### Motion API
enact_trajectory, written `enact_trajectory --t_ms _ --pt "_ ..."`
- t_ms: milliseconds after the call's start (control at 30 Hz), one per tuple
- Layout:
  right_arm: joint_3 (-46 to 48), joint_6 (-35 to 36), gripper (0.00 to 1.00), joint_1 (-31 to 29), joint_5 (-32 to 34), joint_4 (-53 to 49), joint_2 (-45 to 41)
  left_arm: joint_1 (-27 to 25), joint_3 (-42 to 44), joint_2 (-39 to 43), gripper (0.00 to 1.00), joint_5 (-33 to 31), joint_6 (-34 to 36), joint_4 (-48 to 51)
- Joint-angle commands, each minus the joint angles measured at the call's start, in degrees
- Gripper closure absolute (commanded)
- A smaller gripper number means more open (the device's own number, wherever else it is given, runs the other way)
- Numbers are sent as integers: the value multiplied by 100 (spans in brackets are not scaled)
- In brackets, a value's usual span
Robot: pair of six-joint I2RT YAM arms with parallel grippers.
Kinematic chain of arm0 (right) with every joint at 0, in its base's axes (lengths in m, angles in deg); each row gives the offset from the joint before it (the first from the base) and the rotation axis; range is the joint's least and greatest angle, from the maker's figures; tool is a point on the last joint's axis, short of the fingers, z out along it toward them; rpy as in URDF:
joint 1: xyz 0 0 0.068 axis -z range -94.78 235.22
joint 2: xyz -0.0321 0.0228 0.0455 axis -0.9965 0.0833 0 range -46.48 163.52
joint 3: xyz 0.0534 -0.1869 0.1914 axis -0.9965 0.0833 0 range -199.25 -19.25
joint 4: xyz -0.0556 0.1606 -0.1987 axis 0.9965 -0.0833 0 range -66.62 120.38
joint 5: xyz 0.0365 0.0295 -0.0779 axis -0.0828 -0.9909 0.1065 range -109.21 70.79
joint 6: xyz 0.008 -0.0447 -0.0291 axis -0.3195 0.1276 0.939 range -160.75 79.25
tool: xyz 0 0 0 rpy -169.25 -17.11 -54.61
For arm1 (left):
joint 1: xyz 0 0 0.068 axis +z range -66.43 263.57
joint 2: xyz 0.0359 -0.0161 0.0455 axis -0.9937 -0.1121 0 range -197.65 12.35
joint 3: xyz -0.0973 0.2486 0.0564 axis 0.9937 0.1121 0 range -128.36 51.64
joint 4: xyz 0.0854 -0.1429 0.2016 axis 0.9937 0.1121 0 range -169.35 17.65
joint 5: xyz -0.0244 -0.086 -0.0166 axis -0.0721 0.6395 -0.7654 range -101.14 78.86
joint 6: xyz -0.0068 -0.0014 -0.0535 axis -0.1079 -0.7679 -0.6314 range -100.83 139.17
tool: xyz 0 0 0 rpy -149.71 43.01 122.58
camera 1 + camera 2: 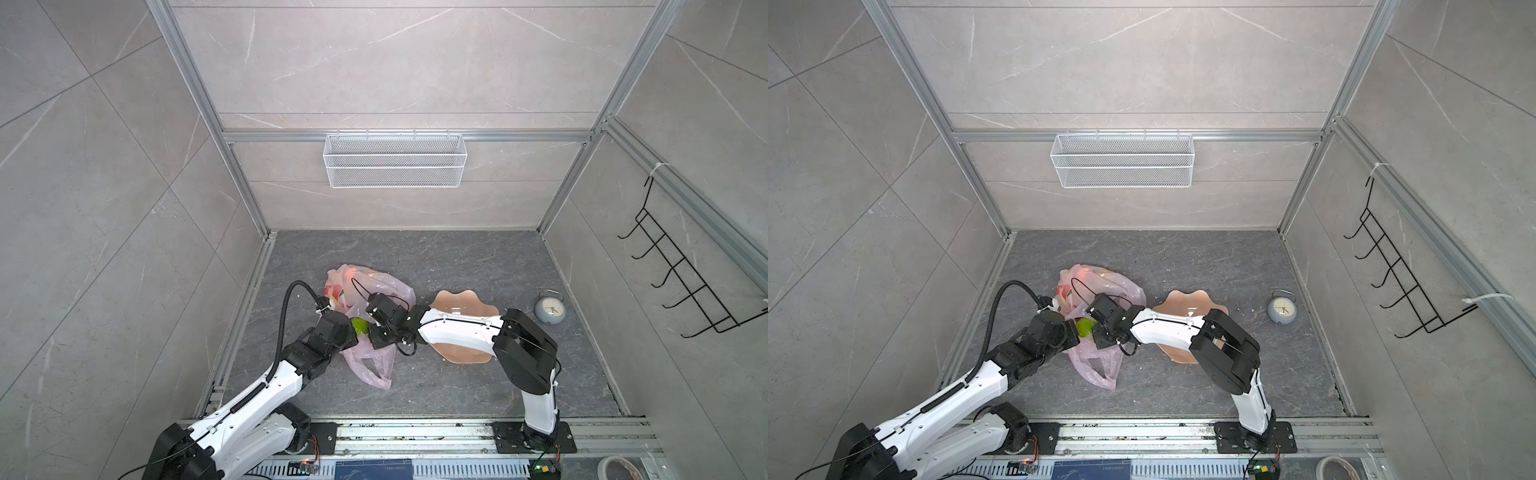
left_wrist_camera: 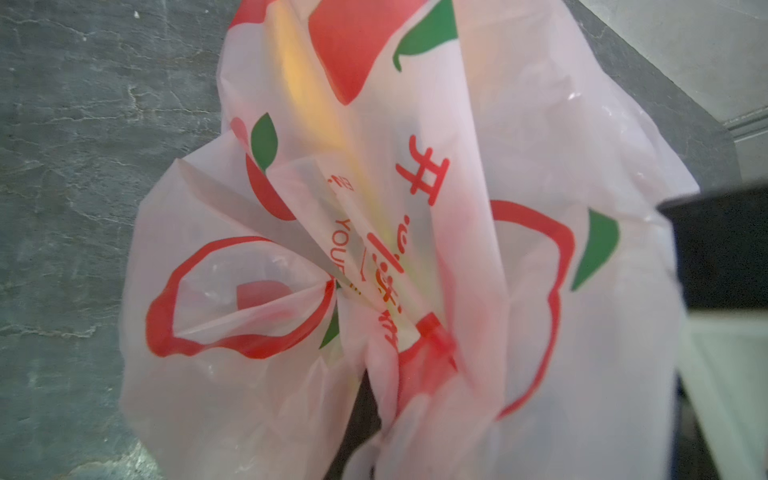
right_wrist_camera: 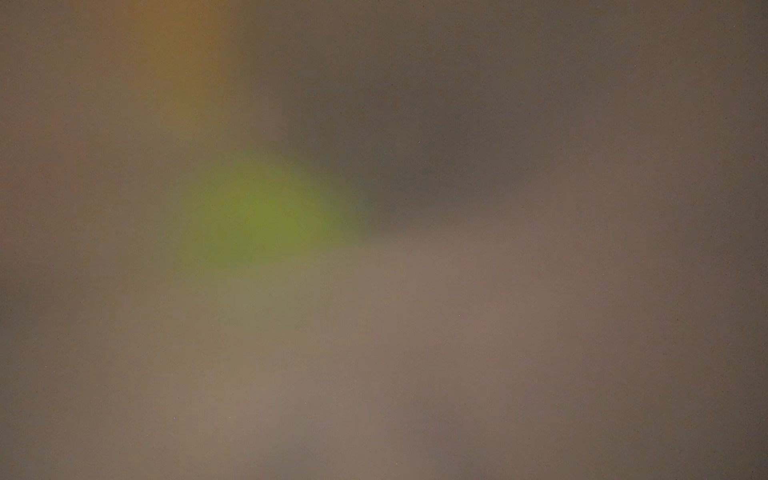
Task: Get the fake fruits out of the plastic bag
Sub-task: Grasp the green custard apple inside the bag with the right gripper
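- plastic bag [image 2: 519, 166]: thin, limp, slippery film; left gripper [image 1: 349, 332] pinched shut on its bunched mouth.
- 1 green fruit [image 1: 360, 327]: light, hard, smooth; grip across its middle.
- right gripper [image 1: 373, 329]: probably inside the bag; can't tell how far apart the jaws are.

Green fruit [image 3: 266, 216] a blur; yellow fruit [image 2: 307, 95] dim behind plastic bag [image 2: 519, 166].

Peach scalloped plate [image 1: 457, 302] sits right of the bench [image 1: 457, 257] middle, grey alarm clock [image 1: 549, 309] near the right edge. White mesh basket [image 1: 395, 160] beyond the back edge, black hook rack [image 1: 685, 261] up right.
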Motion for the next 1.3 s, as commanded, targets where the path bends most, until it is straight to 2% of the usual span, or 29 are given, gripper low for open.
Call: enact_trajectory --t_ms 0,200,500,667,867,1267 --pt "232 -54 62 -104 -79 73 -197 213 60 12 100 45 -154 -104" --pt "252 -166 62 -114 -55 158 -148 540 178 -87 100 168 -210 -167" --pt "-365 -411 53 -113 -89 -65 -491 757 365 -201 100 589 -158 -497" --pt "-830 -494 48 -140 -133 -220 -126 753 389 6 100 689 -82 -560" --pt "-1221 -560 35 -168 -7 -421 223 750 386 225 100 725 -26 -512" --pt "-1833 -918 33 -290 287 -868 814 750 466 323 100 744 -56 -528"
